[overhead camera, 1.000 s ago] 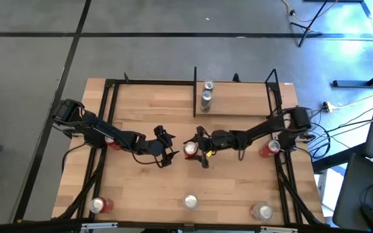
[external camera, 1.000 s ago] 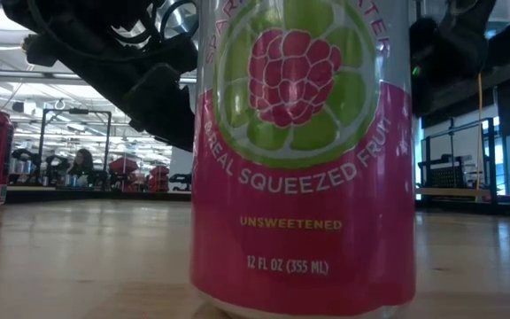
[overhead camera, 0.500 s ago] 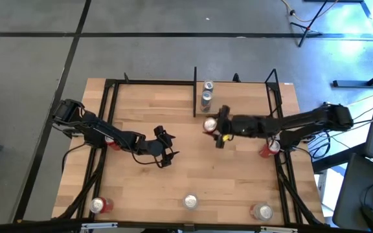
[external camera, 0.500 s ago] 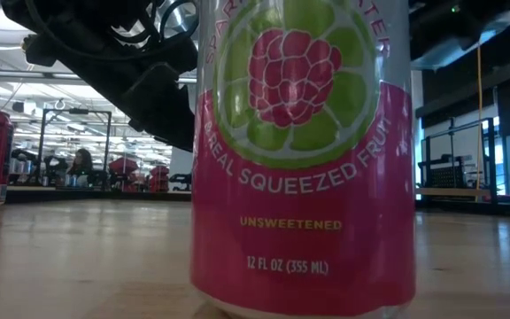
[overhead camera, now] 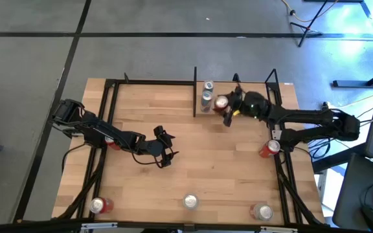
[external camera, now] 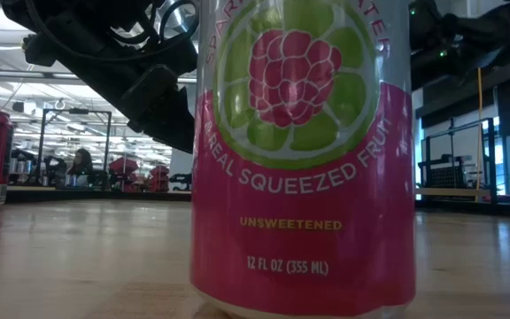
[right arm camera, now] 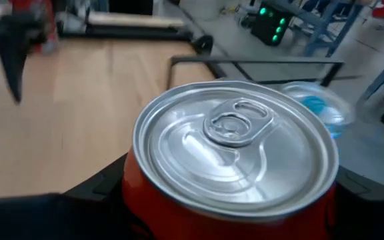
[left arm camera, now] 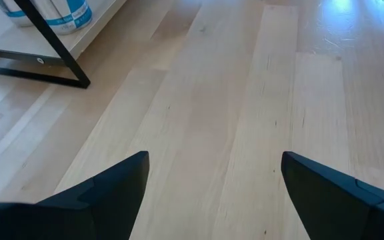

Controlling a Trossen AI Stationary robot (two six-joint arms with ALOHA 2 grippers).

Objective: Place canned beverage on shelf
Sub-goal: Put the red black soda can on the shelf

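The right gripper (overhead camera: 225, 111) is closed around a red aluminium drink can with a silver pull-tab lid (overhead camera: 221, 103), carrying it over the light wooden plank shelf with thin black upright bars (overhead camera: 251, 107). In the high view the can sits just beside 2 silver-topped cans (overhead camera: 206, 92) already standing at the shelf's left end. The right wrist view shows the dark fingers (right arm camera: 99, 190) pressing the can's sides just under the rim.

The can is likely full, so fairly heavy for its size; its thin smooth wall is slippery and would dent under a hard squeeze. A mid-body side grip seems safest, kept upright so it lands flat.

The left gripper (overhead camera: 167, 154) waits over the bare wooden desk (overhead camera: 141, 110), fingers spread and empty. More cans stand along the desk's near edge, including a pink raspberry-lime can (external camera: 304, 155).
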